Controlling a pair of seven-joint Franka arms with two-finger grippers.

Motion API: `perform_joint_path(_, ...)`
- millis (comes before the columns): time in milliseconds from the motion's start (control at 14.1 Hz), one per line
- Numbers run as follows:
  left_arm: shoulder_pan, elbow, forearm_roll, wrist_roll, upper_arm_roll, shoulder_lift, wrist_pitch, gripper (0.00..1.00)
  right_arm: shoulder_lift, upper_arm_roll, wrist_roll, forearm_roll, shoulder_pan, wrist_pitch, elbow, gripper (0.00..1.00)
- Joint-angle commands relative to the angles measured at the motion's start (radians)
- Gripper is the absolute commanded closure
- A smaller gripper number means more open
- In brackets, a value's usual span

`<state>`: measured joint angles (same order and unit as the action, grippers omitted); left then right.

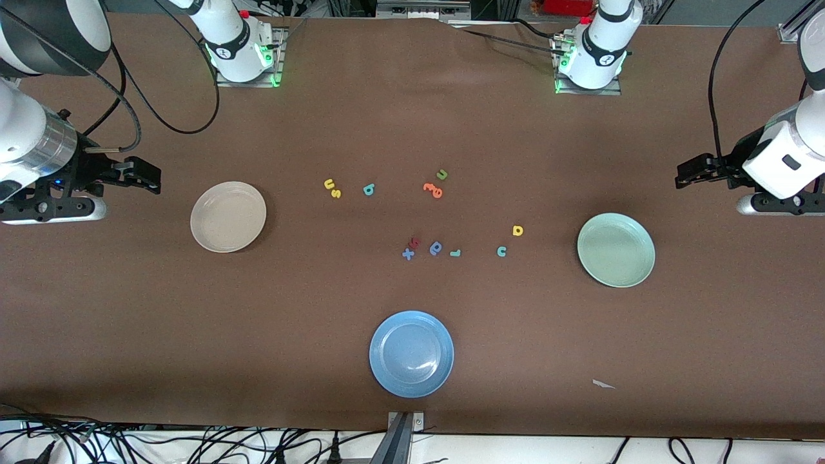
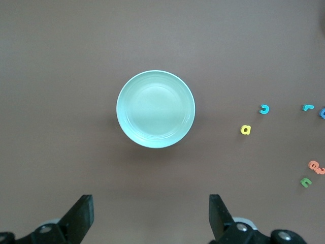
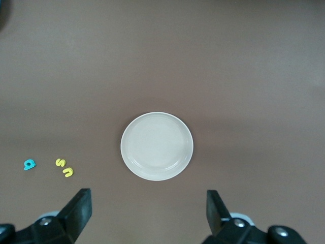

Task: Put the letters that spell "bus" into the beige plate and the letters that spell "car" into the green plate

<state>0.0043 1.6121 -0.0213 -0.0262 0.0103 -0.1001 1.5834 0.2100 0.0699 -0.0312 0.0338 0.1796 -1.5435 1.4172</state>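
Brown table: bare cloth under three plates and a scatter of foam letters.
Beige plate: empty, toward the right arm's end, at nine o'clock from the letters.
Green plate: empty, toward the left arm's end, at three o'clock from the letters.
Blue plate: empty, at six o'clock, nearest the front camera.
Bus letters: yellow u and yellow s touching, teal b just beside them; all on the cloth, well apart from the beige plate.
Car letters: yellow a, teal c, teal r, spread out on the cloth, near the green plate but outside it.
Other letters: orange letter near a green u; blue letter beside a blue x; a small dark red piece by the x is too small to read.
Left gripper: fingers spread wide, holding nothing, up beside the green plate; arm cut off by the frame edge.
Right gripper: fingers spread wide, holding nothing, up beside the beige plate; arm partly cut off.
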Motion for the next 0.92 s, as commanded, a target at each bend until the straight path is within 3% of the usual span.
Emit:
perform_joint_path(0, 0.005, -0.018, 0.027, 0.023, 0.004, -0.006, -0.010, 0.00, -0.011, 0.004, 0.005, -0.022, -0.003, 0.020, -0.008, 0.00)
perform_joint_path(851, -0.006, -0.015, 0.020, 0.022, 0.007, -0.018, -0.008, 0.00, 0.003, 0.002, 0.013, -0.023, 0.001, 0.011, -0.007, 0.00)
